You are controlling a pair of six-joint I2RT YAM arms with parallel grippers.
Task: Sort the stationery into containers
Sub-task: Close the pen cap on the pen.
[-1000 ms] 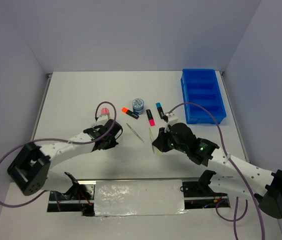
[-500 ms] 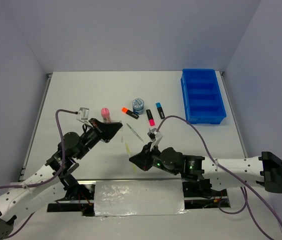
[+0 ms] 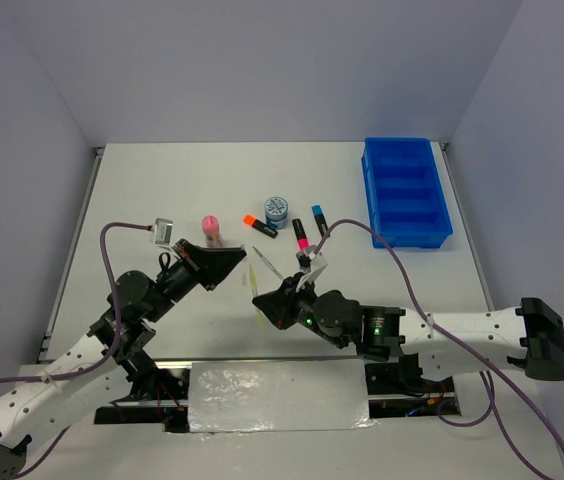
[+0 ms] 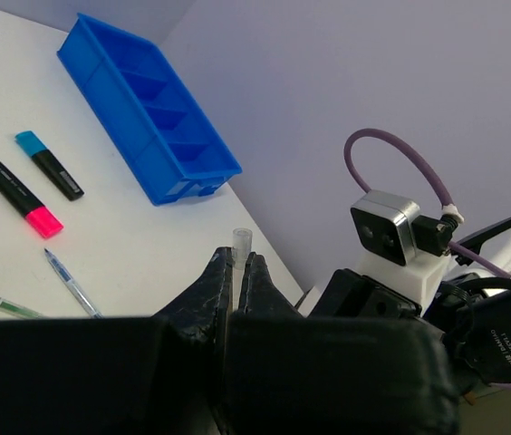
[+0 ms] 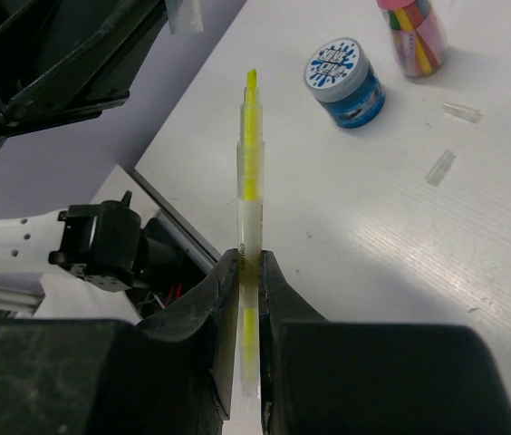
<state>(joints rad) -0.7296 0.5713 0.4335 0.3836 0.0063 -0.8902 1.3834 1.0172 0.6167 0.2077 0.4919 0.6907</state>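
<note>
Arms angle toward mid-frame: right gripper (image 5: 248, 261) clamps thin yellow clear-barrelled pen (image 5: 249, 149); left gripper (image 4: 237, 265) pinches small clear plastic cap (image 4: 242, 237).

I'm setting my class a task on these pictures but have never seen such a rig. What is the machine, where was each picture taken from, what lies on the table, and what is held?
Two robot arms stand at the near edge of a table, each ending in a two-finger gripper. The wide picture comes from a fixed camera above and behind them; the other two from cameras on the wrists. On the table lie a blue tray, a round tub, a pink-topped bottle, three highlighters, capped orange, pink and blue, and two thin pens. The left gripper pinches a small clear cap; the right gripper pinches a yellow pen.
</note>
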